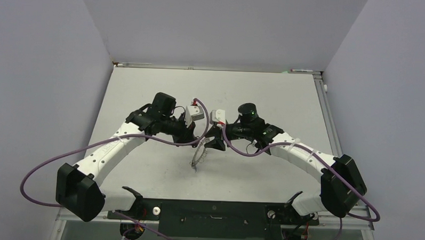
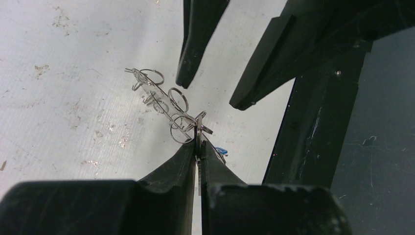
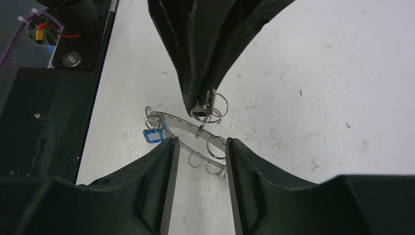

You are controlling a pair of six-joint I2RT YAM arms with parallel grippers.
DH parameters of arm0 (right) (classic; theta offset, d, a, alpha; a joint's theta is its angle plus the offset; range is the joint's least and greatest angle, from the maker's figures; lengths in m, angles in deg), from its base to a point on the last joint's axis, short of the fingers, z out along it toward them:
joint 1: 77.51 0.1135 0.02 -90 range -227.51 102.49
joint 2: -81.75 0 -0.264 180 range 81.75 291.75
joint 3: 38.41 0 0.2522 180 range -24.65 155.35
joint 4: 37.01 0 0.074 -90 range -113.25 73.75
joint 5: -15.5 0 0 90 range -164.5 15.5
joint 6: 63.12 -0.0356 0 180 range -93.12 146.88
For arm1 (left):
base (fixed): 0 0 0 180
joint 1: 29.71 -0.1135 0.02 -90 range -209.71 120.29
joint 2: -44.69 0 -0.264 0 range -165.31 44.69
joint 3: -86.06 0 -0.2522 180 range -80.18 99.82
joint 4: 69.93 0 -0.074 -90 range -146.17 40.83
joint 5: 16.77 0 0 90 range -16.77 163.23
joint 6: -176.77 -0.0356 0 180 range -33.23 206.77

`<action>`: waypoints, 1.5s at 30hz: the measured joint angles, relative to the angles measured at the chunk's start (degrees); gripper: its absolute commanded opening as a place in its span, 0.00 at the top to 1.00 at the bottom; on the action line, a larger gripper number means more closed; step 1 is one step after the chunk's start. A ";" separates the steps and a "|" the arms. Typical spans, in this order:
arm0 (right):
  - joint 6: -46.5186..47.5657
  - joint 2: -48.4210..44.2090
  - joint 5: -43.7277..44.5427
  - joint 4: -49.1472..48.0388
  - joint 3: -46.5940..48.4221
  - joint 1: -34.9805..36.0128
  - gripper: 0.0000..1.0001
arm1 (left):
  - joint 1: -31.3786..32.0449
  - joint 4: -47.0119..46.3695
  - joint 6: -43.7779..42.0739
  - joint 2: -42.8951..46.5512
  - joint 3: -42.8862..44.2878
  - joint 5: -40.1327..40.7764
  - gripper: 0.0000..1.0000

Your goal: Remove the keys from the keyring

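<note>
Table [image 1: 285, 101] centre: left gripper [image 2: 197, 147] clenched on a small piece, likely a key [image 3: 209, 99], at the ring [image 3: 181, 123] rim; right gripper [image 3: 199, 143] released, fingers astride the ring. Judged best: close right on the ring's flat first, then draw the key out along its loop. Near edge lies on the ring's blue key [image 3: 151, 135] side; far side gives more room.

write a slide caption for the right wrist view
Left gripper pinches a key on the keyring while the open right gripper straddles the ring; blue key at left.

We see a pale grey tabletop [image 1: 147, 96], scuffed and speckled with small marks. A black mounting plate [image 1: 212, 212] sits at its near edge. Whether the keyring [image 1: 198, 156] touches it, we cannot tell.
</note>
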 measured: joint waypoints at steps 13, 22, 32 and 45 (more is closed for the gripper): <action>-0.24 0.00 0.98 -2.25 -2.34 1.60 0.62 | -1.05 -0.79 2.64 -1.20 0.00 -1.22 1.00; -0.26 0.26 2.10 -6.19 -2.40 2.36 0.65 | -1.05 -0.83 2.97 -1.20 0.00 -1.88 1.00; 1.07 1.40 3.69 -6.97 -3.19 3.17 0.68 | -1.22 -0.85 3.19 -1.20 0.00 -2.29 1.00; 1.11 2.36 4.68 -8.85 -4.24 3.48 0.77 | -1.27 -1.01 3.93 -1.20 0.00 -2.49 1.00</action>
